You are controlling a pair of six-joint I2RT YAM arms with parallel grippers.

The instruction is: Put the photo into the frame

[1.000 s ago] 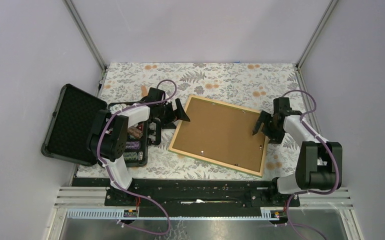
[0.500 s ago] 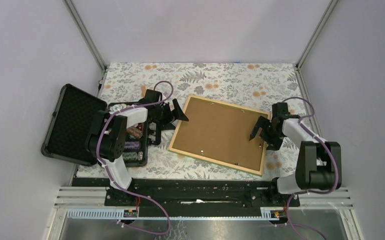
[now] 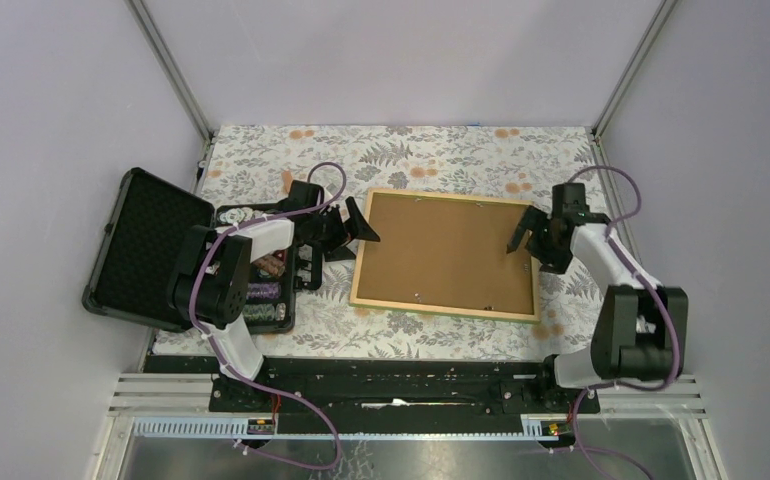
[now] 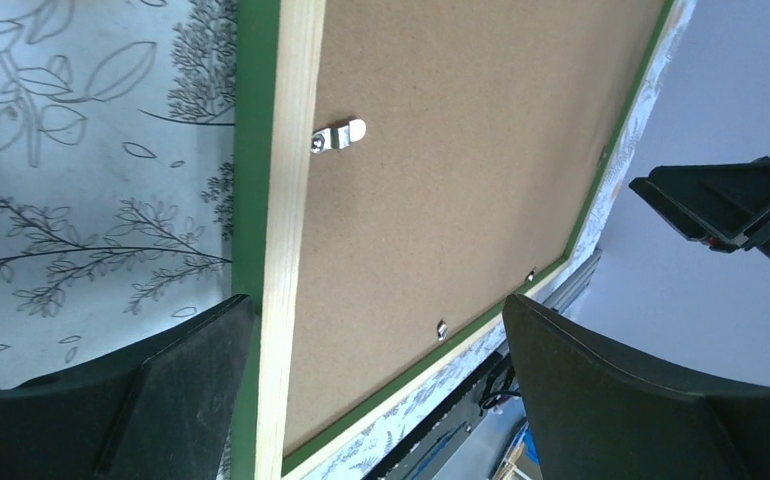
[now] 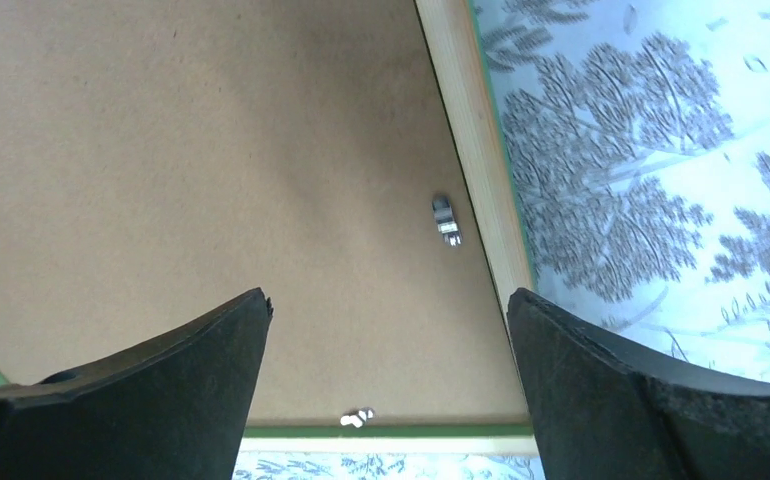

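The frame (image 3: 441, 311) lies back up on the floral cloth, square to the table edge. Its light wood edge (image 4: 286, 200) and green rim show, and the brown backing board (image 3: 446, 250) fills it. Small metal tabs (image 4: 339, 135) sit along the board's border. The photo is not in view. My left gripper (image 3: 353, 235) is open and empty, straddling the frame's left edge near its middle. My right gripper (image 3: 529, 250) is open and empty over the frame's right edge (image 5: 476, 150), with the board (image 5: 211, 150) under it (image 5: 389, 295).
An open black case (image 3: 146, 250) with poker chips (image 3: 266, 275) stands at the left, close behind my left arm. Grey walls and metal posts enclose the table. Floral cloth (image 3: 441, 160) lies beyond the frame and to its right.
The frame has turned from tilted to square with the table edge. My right gripper has moved away from me along the right edge. The left gripper has hardly moved.
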